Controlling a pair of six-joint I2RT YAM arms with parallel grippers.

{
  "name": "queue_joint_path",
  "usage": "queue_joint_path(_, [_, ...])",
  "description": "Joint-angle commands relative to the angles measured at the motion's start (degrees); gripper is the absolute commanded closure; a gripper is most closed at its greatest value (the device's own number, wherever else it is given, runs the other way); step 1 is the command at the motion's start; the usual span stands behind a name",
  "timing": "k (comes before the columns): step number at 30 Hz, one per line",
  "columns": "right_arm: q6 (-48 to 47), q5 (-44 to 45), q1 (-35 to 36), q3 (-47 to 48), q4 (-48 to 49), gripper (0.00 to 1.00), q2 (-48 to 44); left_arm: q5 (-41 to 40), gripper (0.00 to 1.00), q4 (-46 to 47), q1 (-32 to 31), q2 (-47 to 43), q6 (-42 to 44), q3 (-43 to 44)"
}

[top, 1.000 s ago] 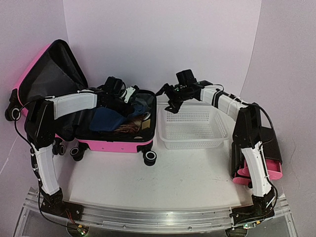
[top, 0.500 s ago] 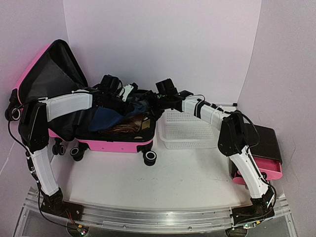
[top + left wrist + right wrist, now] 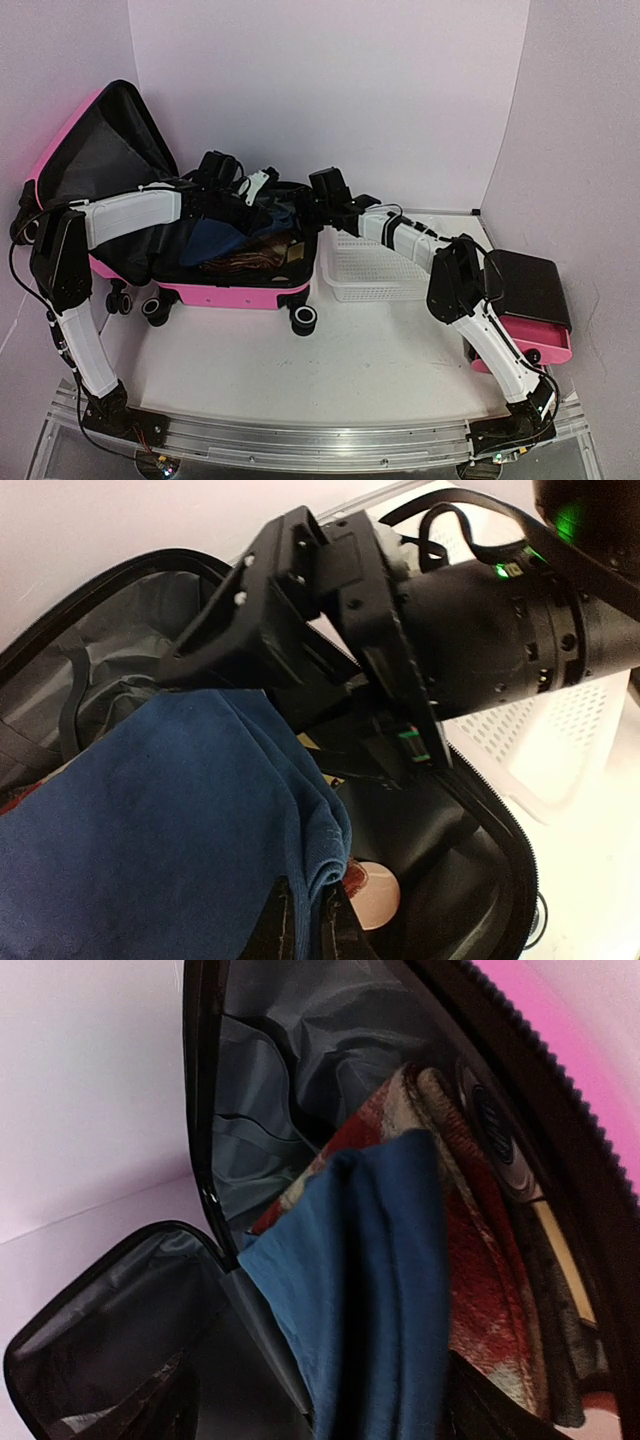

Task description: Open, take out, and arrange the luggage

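left end effector (image 3: 308, 920) clamps cloth (image 3: 170, 810), hot-pink luggage (image 3: 235, 293) open

A white mesh basket (image 3: 365, 290) sits on the white table (image 3: 350, 370), at about one o'clock from the table's middle. At three o'clock, by the right edge, stands a small black cabinet (image 3: 527, 285) with a pink drawer (image 3: 545, 345) jutting from its near side. An aluminium rail (image 3: 300, 435) runs along the six o'clock edge. Pale lilac walls (image 3: 330, 90) close the scene from nine round to three. A blue cloth (image 3: 150, 810) hangs in folds against a red-and-cream patterned cloth (image 3: 480, 1260), touching it.
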Motion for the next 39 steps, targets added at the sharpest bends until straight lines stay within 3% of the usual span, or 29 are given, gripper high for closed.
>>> queue_joint_path(1, [4.2, 1.95, 0.68, 4.73, 3.14, 0.23, 3.75, 4.79, 1.0, 2.68, -0.3, -3.77, 0.68, -0.24])
queue_joint_path(10, [5.5, 3.13, 0.91, 5.24, 3.53, 0.35, 5.63, 7.13, 1.0, 2.69, -0.3, -3.82, 0.23, -0.89])
queue_joint_path(23, [3.43, 6.35, 0.91, 6.62, 6.95, 0.89, 6.86, 9.77, 0.94, 2.56, -0.3, -4.18, -2.21, -2.7])
queue_joint_path(25, [2.35, 6.62, 0.91, 7.23, 8.05, 1.0, 6.93, 9.73, 0.85, 2.47, -0.3, -4.5, -3.15, -3.15])
queue_joint_path(29, [-0.68, 6.29, 0.91, 7.73, 9.39, 1.0, 6.09, 9.25, 0.59, 0.76, -0.24, -5.92, -4.35, -3.87])
queue_joint_path(32, [-3.47, 4.57, 0.62, 7.46, 9.72, 1.0, 4.52, 9.08, 0.46, -2.03, -0.02, -8.73, -4.76, -4.19])
queue_joint_path(39, [-10.72, -0.26, 0.3, 1.12, 8.12, 1.0, -3.93, 3.46, 0.32, -4.43, 0.4, -16.78, -7.0, -5.24])
